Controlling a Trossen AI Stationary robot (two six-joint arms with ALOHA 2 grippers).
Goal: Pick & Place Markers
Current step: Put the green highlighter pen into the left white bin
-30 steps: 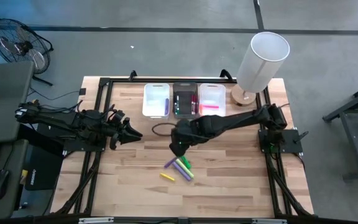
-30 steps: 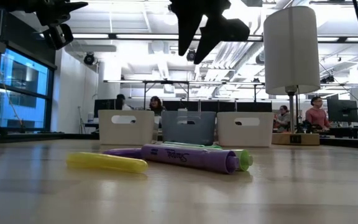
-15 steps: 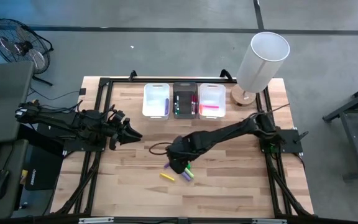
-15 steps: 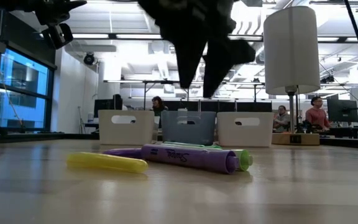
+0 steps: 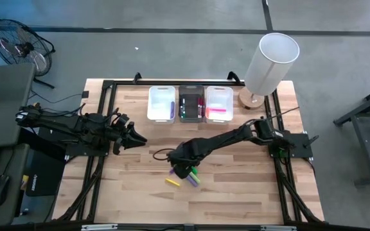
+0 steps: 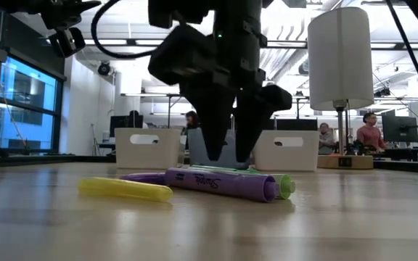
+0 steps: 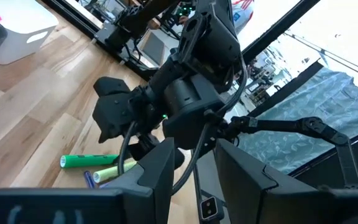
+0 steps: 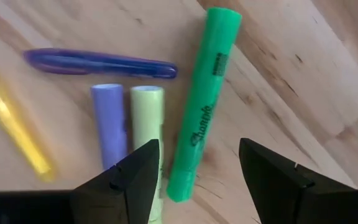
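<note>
The bench (image 5: 236, 179) carries three bins (image 5: 191, 102) at 12 o'clock and a loose cluster of markers (image 5: 184, 174) near centre, toward 6 o'clock. The right gripper (image 5: 184, 168) hangs low over that cluster, jaws about half open with nothing between them, straddling the green marker (image 8: 202, 106). The left gripper (image 5: 133, 136) waits at 9 o'clock; its jaws are part open. The green marker lies flat beside a pale yellow-green one (image 8: 146, 134), a lilac one (image 8: 109, 124), a purple pen (image 8: 98, 63) and a yellow one (image 8: 11, 121). It looks light, rigid and smooth-bodied, likely to roll or slip; best pinched mid-barrel, across its width.
</note>
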